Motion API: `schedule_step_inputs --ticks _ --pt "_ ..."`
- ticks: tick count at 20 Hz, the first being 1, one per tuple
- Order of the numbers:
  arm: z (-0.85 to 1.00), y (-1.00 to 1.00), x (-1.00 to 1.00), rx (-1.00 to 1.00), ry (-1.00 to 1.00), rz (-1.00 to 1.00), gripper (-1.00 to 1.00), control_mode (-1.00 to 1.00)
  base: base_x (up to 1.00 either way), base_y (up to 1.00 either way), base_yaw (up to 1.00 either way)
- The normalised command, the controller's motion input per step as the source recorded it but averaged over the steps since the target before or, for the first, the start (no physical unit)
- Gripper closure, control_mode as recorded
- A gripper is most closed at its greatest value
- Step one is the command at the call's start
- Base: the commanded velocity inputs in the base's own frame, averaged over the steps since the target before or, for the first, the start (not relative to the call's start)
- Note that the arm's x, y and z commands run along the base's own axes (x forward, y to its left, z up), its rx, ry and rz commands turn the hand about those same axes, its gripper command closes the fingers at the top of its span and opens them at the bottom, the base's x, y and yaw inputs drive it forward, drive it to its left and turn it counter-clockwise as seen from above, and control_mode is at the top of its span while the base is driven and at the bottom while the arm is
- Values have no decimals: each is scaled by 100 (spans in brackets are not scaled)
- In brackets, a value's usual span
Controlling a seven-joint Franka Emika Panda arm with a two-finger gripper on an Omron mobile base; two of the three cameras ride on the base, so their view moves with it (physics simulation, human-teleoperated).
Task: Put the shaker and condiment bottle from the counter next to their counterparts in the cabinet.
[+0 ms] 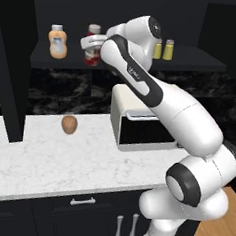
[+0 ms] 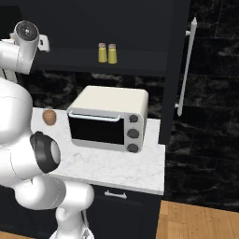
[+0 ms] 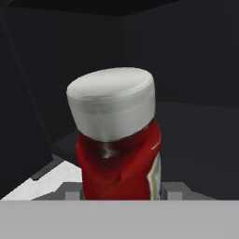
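Task stage: final placement. The pincer [image 1: 94,47] is clamped on the red condiment bottle [image 1: 92,50], held at the front edge of the cabinet [image 1: 49,59] shelf, just right of the orange squeeze bottle [image 1: 58,41]; whether its base rests on the shelf cannot be told. Two yellow-green shakers [image 2: 107,53] stand side by side farther right, so the shaker step appears done. On the worktop [image 1: 62,155] are a brown egg-shaped object [image 1: 69,124] and a toaster oven [image 2: 109,119]. Remaining, by judgement: set down and release.
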Motion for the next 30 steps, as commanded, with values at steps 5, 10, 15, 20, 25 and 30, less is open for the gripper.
schedule_step_inputs --ticks 5,10,15,20,25,30 --pt "-8 8 33 0 0 6 100 -100 0 0 0" --pt "-8 11 28 0 0 4 100 -100 0 0 0" --pt "-12 22 20 -4 0 2 100 -100 0 0 0" --pt "-1 17 24 -3 0 2 100 -100 0 0 0" --pt "-3 6 15 0 -1 4 100 -100 0 0 0" --pt "-4 0 15 0 0 5 100 -100 0 0 0"
